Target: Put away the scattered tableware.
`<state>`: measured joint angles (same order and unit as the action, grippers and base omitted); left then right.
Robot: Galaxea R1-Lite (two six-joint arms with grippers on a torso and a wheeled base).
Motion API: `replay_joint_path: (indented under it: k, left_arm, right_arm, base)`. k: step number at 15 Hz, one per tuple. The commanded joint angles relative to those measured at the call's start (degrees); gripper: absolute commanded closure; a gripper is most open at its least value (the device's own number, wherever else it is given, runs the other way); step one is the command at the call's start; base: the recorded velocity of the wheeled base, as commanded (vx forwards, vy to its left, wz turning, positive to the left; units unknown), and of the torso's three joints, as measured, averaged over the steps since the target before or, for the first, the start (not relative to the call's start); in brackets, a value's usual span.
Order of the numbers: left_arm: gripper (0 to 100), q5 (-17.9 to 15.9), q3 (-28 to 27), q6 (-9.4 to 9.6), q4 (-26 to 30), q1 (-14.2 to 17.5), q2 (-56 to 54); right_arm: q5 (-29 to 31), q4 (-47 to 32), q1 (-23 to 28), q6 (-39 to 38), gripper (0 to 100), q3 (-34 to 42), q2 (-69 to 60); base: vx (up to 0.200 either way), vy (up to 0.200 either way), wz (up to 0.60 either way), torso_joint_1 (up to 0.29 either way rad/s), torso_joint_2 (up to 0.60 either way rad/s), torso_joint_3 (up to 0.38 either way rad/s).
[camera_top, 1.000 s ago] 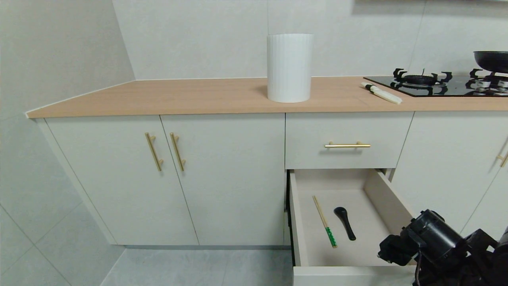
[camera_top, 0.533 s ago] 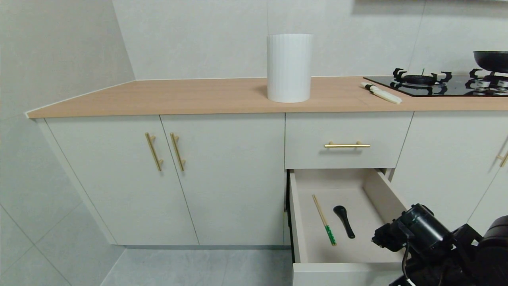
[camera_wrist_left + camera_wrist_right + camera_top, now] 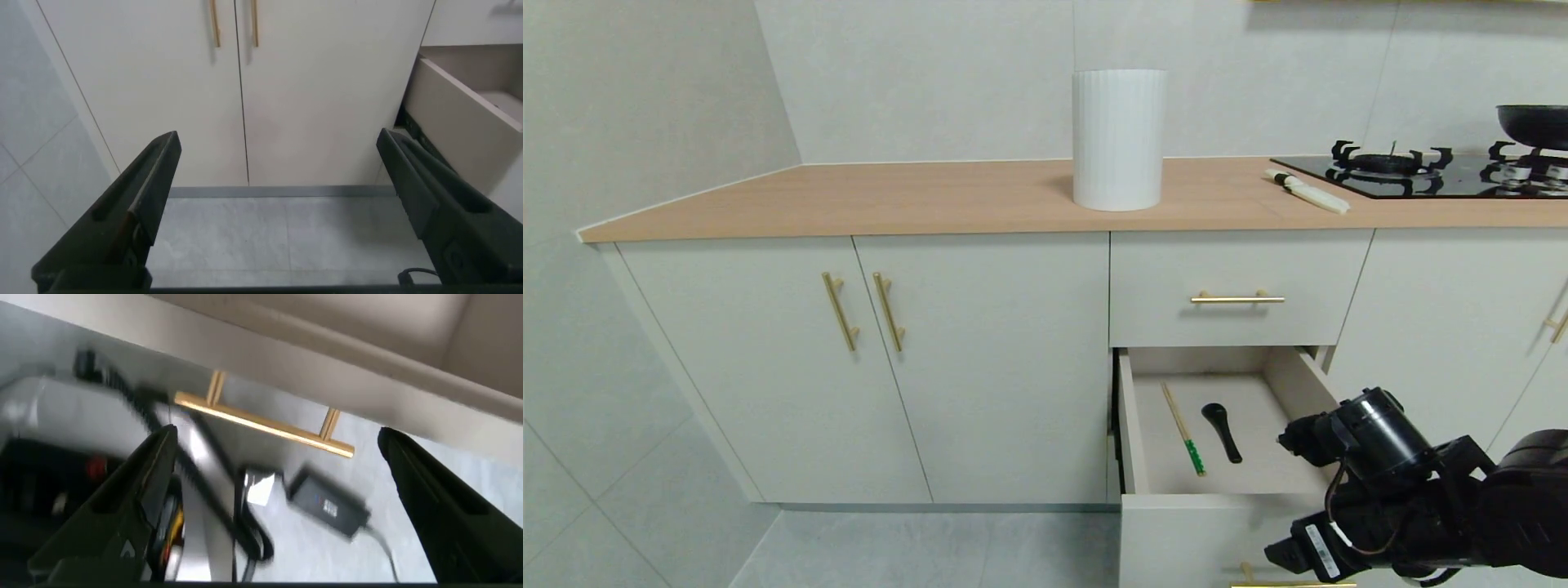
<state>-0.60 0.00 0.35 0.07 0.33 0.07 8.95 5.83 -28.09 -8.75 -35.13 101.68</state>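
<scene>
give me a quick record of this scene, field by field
drawer: lower one, partly open
inside: chopsticks and black spoon, side by side, apart
right gripper: jaws open, by the drawer's gold handle
left gripper: jaws open, facing the cabinet doors
counter: white ribbed container, upright

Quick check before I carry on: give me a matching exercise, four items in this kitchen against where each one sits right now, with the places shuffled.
Items
1. chopsticks
2. white canister
3. black pan
4. pale utensil

Places
a. on the hob, at the far right
b. in the open drawer, beside the black spoon
c. standing upright on the counter
d. lying flat on the counter, by the hob's left edge

Pairs: 1-b, 2-c, 3-a, 4-d
</scene>
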Motion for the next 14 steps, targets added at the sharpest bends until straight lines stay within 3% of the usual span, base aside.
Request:
replay_joint_path:
  k: [1, 8, 14]
  left_arm:
    - [0, 0.0, 0.0, 0.0, 0.0, 0.0, 0.0]
    - [0, 0.0, 0.0, 0.09, 0.0, 0.0, 0.0]
    - [0, 0.0, 0.0, 0.0, 0.0, 0.0, 0.0]
  right_arm:
    - [0.1, 2.0, 0.6, 0.1, 0, -0.9, 2.1]
    - [1.2, 7.2, 7.1, 0.5, 0, -13.2, 12.8]
    - [3.4, 8.8, 8.1, 0.1, 0, -23.4, 22.2]
  base:
    - [0.0, 0.0, 0.0, 0.0, 0.0, 0.0]
    - [0.0, 0.0, 0.0, 0.0, 0.0, 0.0]
    - [0.0, 0.0, 0.0, 0.0, 0.0, 0.0]
